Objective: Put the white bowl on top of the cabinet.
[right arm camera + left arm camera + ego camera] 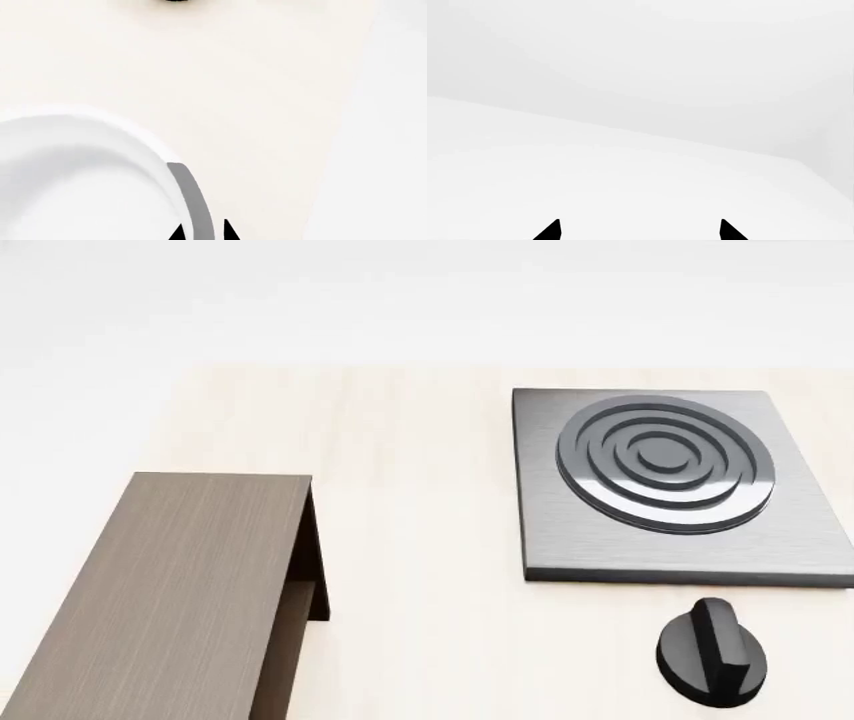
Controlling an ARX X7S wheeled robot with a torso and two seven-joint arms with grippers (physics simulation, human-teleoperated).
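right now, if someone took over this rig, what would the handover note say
Right claw: fingertips close together on either side of the white bowl rim, apparently shut on it; the bowl shows only in the right wrist view.
Left claw: open, tips apart, nothing between them, facing a blank white surface.
Cabinet: at the left of the head view on the pale table, nothing visible on the part of its flat top in view.
Stove plate and knob lie to the right.
Done: bowl apparently grasped at the rim.
Left: carry it over and set it on the cabinet top, then release.
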